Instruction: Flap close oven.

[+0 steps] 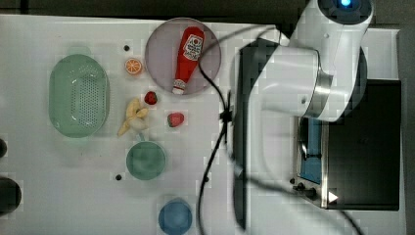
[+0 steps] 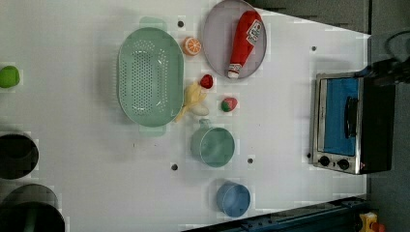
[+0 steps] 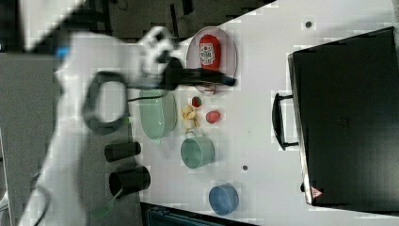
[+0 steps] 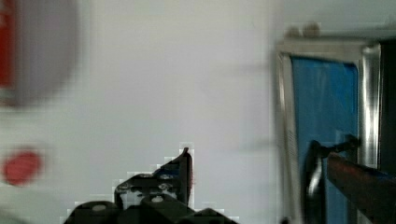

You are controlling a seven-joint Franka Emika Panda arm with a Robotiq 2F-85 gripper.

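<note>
**Blue-tinted door up against the oven's front, fingers spread**

White label on the red ketchup bottle (image 1: 188,56): you can see a panel with dark print, but the words are too small to read. On the oven (image 2: 338,121), a small triangular warning sticker (image 3: 315,192) sits at a corner of the black top; you cannot read anything on it either.

Your work surface is a white table (image 1: 49,171) with a few small dark holes in it. Beyond its edges, the room is dark grey. The bottle lies on a grey plate (image 1: 159,54). Near it are a pale green colander (image 1: 78,95), an orange slice (image 1: 133,66), two strawberries (image 1: 150,98), a peeled banana (image 1: 133,117), a green cup (image 1: 146,160) and a blue cup (image 1: 174,218).

You will find the oven at the top view's right edge, well apart from the food. Its silver front faces the top view's left, towards the cups, and its long axis runs up and down in that view. The blue door (image 2: 338,116) stands flat in the frame, its dark bar handle (image 3: 278,120) juts out from it, and the black knobs (image 2: 333,162) sit at one end of the front.

The white arm (image 1: 303,73) reaches over the oven's far end in the top view. In the wrist view, the gripper (image 4: 271,186) has its fingers (image 4: 184,165) set apart with nothing between them, the handle just beside one of them.
</note>
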